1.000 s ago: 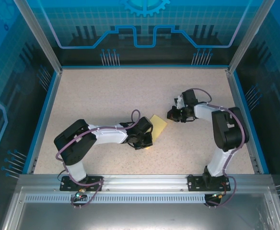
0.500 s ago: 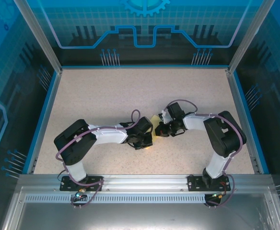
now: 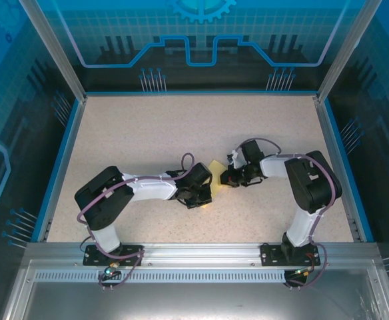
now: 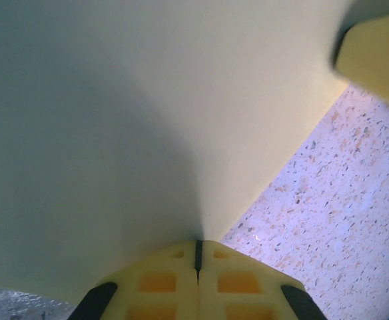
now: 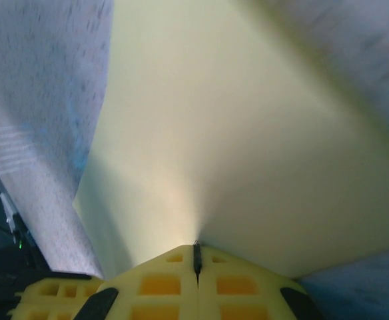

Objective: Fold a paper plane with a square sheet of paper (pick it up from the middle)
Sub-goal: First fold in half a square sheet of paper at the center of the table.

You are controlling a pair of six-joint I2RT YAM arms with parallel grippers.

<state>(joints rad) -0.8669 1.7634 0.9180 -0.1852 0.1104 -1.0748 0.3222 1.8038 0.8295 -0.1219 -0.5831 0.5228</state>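
The square sheet of paper (image 3: 214,167) lies folded at mid-table; just a small pale yellow piece peeks out between the two grippers. My left gripper (image 3: 204,191) is shut, and its tips rest against the paper's left part (image 4: 148,120). In the left wrist view the left gripper (image 4: 198,250) has its jaws closed together at the sheet. My right gripper (image 3: 226,179) is shut too and touches the paper from the right. Seen from the right wrist, the right gripper (image 5: 196,253) has closed tips set against the pale sheet (image 5: 248,133). I cannot tell whether either pinches the paper.
The speckled tabletop (image 3: 148,133) spreads wide behind and beside the arms, framed by a blue rim (image 3: 60,160). A finger of the right gripper (image 4: 374,53) juts into the left wrist view's top right corner.
The right arm has swung left from open table until its shut gripper reached the paper, covering its right part. The left arm has stayed put.
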